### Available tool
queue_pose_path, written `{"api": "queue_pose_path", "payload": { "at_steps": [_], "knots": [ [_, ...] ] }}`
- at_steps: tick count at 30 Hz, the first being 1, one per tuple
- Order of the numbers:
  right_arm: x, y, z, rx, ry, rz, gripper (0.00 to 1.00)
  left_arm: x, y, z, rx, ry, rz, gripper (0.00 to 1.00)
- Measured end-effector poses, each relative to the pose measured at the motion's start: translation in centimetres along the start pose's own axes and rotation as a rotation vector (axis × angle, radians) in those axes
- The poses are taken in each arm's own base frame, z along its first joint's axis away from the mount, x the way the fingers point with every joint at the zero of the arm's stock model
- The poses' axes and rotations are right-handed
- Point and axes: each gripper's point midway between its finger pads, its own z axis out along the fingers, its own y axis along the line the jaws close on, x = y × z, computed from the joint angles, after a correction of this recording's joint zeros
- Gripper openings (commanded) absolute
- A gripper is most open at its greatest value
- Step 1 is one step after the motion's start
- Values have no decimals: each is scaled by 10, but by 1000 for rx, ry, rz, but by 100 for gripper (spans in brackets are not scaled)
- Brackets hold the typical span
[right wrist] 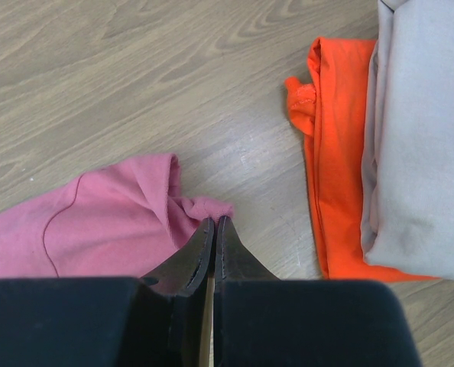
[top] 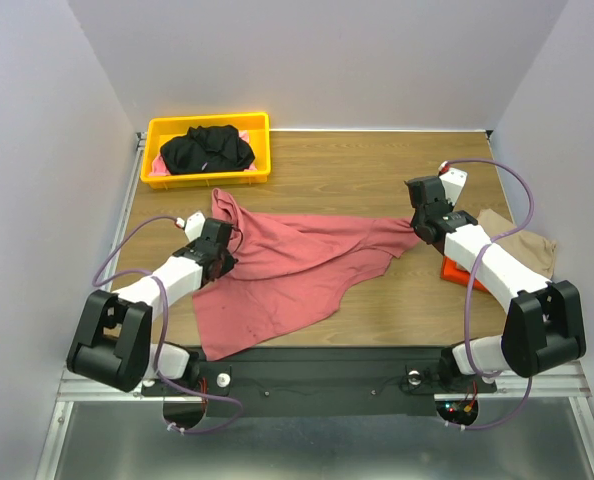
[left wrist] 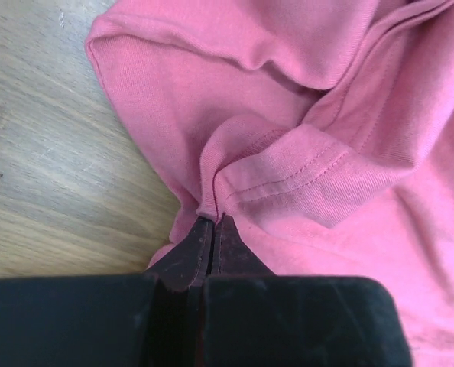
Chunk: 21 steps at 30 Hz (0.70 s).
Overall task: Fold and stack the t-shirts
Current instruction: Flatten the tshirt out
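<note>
**Position of work.** The red shirt (top: pixel 297 265) lies across the middle of the table (top: pixel 357 160). Its long axis runs left to right in the top view. The bulk of the cloth spreads toward the lower left of that frame.

**Left gripper** (left wrist: pixel 214 222). The jaws are closed tight on a stitched fold of the red shirt at its left end, a hem or sleeve edge. The cloth bunches up directly ahead of the tips.

**Right gripper** (right wrist: pixel 214 222). The jaws are pressed together, with the shirt's right-hand corner pinched at the tips. The rest of the cloth trails off to the lower left of the wrist view.

**Governing relation.** Each gripper holds one end of the shirt, so it spans between them. Its upper edge is drawn fairly straight, and the loose body lies on the lower side of that line. The left gripper is nearer the bulk. In my judgement, any spreading or folding depends on the two ends travelling together.

**Other items.**
- A black shirt (top: pixel 207 150) sits in the yellow bin (top: pixel 207 118) at upper left, well apart from the red shirt.
- A tan shirt (top: pixel 522 245) lies folded on an orange cloth (right wrist: pixel 334 153) just beside the right gripper.

**Not established.**
- The right arm (top: pixel 487 262) covers much of the tan shirt and orange cloth in the top view.
- Which part of the red shirt each gripper holds cannot be told with certainty.
- The neckline cannot be made out.
- The pink item under the black shirt cannot be identified.
</note>
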Motion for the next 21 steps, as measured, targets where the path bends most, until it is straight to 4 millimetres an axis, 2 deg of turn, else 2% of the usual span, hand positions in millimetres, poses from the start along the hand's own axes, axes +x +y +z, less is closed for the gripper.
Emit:
{"api": "queue_pose_path", "payload": {
  "at_steps": [10, 14, 17, 20, 21],
  "knots": [
    [0, 0, 0, 0, 0, -4, 0, -25, -18, -29, 86, -52, -5, 0],
    [-1, 0, -1, -2, -3, -2, 0, -34, -23, -37, 114, -78, -10, 11],
    [-1, -2, -3, -4, -6, -2, 0, -31, -21, -35, 102, -67, -2, 12],
    [-1, -2, -3, -6, -7, -4, 0, -24, -18, -28, 81, -44, 9, 23],
    [-2, -2, -3, -6, -7, -4, 0, -22, -17, -26, 73, -36, 12, 30]
  ]
}}
